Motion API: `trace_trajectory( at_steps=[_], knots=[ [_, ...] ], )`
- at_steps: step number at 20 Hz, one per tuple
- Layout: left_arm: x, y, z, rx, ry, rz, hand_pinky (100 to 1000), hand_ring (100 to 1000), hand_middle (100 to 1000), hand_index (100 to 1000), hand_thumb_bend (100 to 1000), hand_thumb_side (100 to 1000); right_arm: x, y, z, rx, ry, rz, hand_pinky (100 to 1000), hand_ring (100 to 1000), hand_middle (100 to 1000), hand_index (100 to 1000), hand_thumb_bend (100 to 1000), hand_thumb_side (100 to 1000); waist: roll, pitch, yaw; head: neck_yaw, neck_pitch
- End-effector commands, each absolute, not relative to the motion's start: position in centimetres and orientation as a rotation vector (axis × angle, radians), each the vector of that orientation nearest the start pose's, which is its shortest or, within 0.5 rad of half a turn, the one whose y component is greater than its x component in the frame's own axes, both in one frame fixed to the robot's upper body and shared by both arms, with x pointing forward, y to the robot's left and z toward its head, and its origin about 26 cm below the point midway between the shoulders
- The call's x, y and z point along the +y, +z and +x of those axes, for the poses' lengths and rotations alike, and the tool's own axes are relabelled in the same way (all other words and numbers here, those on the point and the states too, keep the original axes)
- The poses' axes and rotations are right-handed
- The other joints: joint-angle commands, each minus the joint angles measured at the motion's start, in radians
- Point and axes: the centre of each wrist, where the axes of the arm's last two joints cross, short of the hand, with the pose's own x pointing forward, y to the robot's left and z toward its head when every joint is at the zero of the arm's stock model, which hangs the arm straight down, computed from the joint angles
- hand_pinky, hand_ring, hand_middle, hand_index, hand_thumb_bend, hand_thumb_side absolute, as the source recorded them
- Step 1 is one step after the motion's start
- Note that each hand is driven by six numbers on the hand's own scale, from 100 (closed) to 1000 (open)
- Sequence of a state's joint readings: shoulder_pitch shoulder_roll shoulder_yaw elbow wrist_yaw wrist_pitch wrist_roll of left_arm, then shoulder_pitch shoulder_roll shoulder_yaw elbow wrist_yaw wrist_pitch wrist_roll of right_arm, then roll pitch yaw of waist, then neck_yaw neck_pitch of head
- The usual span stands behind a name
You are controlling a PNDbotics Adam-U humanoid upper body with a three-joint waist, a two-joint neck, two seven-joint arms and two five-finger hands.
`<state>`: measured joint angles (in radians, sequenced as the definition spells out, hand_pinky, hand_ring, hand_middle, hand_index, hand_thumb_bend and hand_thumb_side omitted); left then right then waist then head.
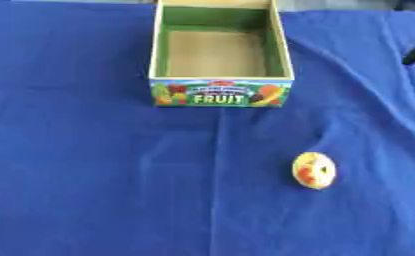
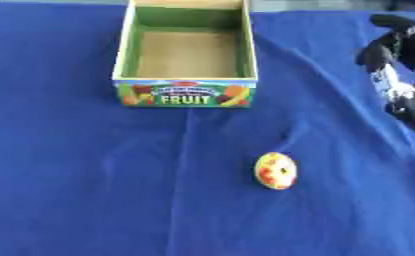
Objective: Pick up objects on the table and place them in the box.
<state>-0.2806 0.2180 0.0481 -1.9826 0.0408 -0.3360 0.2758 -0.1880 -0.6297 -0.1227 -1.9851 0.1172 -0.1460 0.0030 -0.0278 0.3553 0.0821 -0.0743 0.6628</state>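
Now your right hand [image 2: 396,75] hovers at three o'clock.
Its finger state is unclear; the fruit [image 2: 275,170] lies apart from the box [image 2: 185,93].

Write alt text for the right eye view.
An open, empty box labelled FRUIT sits on a blue cloth, with a small yellow-and-orange fruit lying nearer the camera, to its right. The robot's black right hand hangs at the right edge, touching nothing.

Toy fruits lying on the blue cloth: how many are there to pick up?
1. A yellow-and-orange toy fruit lies on the blue cloth, nearer the camera than the box and to its right. The box looks empty.
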Motion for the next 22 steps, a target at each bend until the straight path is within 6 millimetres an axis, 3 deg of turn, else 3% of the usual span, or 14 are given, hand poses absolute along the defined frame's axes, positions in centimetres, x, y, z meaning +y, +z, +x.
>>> trace_trajectory(
  at_steps=[1,6,11,14,18,22],
  knots=[
    [26.0,19.1,29.8,-2.622,0.118,0.161,449,578,577,813,100,980,-34.4,23.3,28.0,-2.214,0.844,-0.771,772,681,641,939,100,778,-0.003,-0.025,-0.002,-0.011,0.007],
    [26.0,19.1,29.8,-2.619,0.106,0.161,450,578,577,813,100,978,-33.8,24.1,28.2,-2.029,1.249,-0.967,815,744,730,984,100,839,-0.008,-0.031,-0.001,-0.019,0.017],
    [26.0,19.1,29.8,-2.617,0.096,0.156,450,578,577,813,100,979,-33.1,24.5,28.3,-1.789,1.576,-0.981,862,828,818,1000,100,899,-0.014,-0.038,0.003,-0.022,0.017],
    [26.0,19.1,29.8,-2.617,0.091,0.153,451,578,577,813,100,978,-32.7,24.5,28.3,-1.65,1.697,-0.954,878,854,853,1000,100,942,-0.015,-0.041,0.006,-0.021,0.014],
    [26.0,19.1,29.8,-2.615,0.088,0.149,451,578,577,812,100,978,-32.4,24.5,28.3,-1.528,1.78,-0.906,891,873,887,1000,174,953,-0.018,-0.043,0.009,-0.018,0.011],
    [25.9,19.2,29.8,-2.615,0.086,0.144,451,577,576,812,100,977,-31.8,23.9,28.4,-1.444,1.842,-0.839,892,875,897,1000,165,882,-0.02,-0.044,0.011,-0.015,0.011]
  ],
)
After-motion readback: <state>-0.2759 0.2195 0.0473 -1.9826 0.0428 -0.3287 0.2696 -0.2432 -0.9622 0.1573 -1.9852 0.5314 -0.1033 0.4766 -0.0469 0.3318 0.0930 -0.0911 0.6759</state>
